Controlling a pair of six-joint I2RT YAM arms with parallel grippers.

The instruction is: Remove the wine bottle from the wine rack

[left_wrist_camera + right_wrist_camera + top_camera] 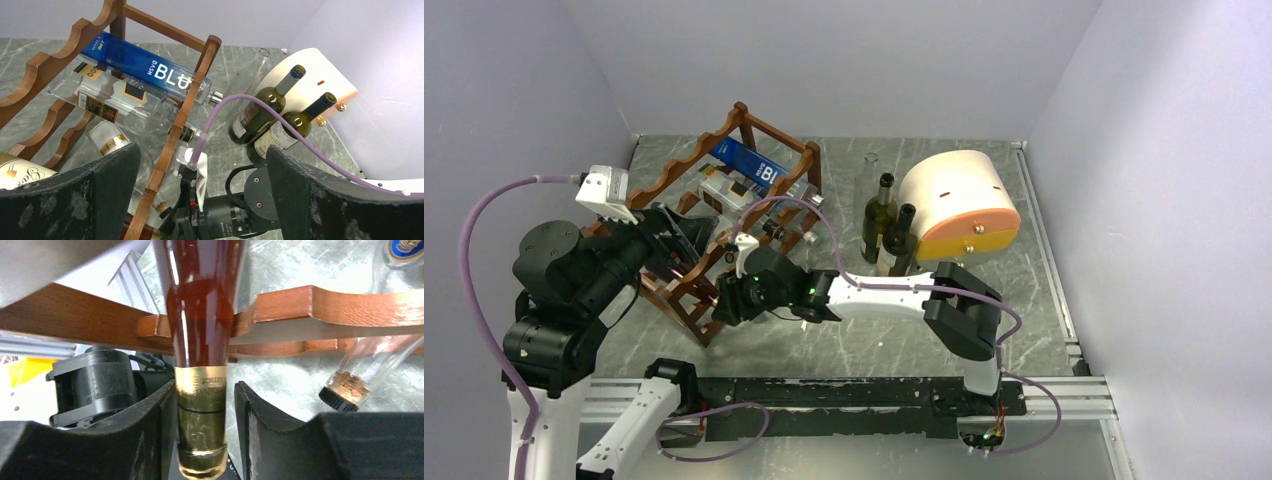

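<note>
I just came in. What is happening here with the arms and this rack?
The right pincer has its fingers on both sides of the gold-foiled neck of a brown wine bottle, which lies in the wine rack. Whether the grip is firm, I cannot tell. The bottle is not yet out. The left pincer is wide open near the rack and holds nothing. Two green bottles stand on the table.

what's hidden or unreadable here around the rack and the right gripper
- wine bottle body: cut off by the right wrist view's top edge
- right gripper grip: thin gap beside one finger, contact unclear, right wrist view
- wine rack lowest tier: behind the fingers of the open left gripper, left wrist view
- gold foil lettering: blurred, right wrist view
</note>
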